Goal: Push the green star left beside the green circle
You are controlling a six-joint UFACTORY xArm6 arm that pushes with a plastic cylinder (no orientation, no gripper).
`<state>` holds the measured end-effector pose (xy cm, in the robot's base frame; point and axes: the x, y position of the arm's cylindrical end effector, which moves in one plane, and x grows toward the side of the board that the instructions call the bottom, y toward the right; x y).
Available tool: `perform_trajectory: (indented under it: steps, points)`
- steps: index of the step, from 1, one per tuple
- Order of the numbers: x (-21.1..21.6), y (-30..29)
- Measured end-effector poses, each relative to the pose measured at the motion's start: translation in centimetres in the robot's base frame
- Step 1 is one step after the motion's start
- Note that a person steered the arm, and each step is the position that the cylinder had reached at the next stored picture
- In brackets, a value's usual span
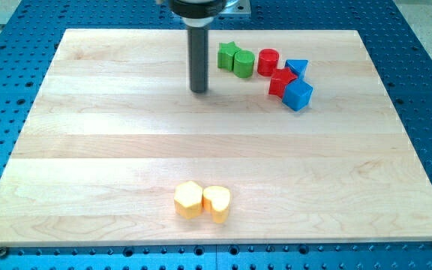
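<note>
The green star (226,55) lies near the view's top, touching the left side of the green circle (244,63). My tip (199,90) rests on the wooden board, to the left of and a little below the green star, with a small gap between them. The dark rod rises from the tip to the view's top edge.
A red cylinder (268,61) stands right of the green circle. A red star (281,82), a blue triangle-like block (298,67) and a blue cube (298,94) cluster further right. A yellow hexagon (188,199) and a yellow heart (217,202) sit near the board's bottom edge (216,241).
</note>
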<state>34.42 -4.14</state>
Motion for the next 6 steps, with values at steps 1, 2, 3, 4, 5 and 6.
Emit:
perform_trajectory:
  steps: [1, 2, 3, 4, 5, 6]
  points:
    - [-5.4, -0.8]
    - [-9.1, 1.5]
    - [-10.5, 6.0]
    - [-10.9, 7.9]
    - [-9.6, 7.5]
    - [-7.0, 5.3]
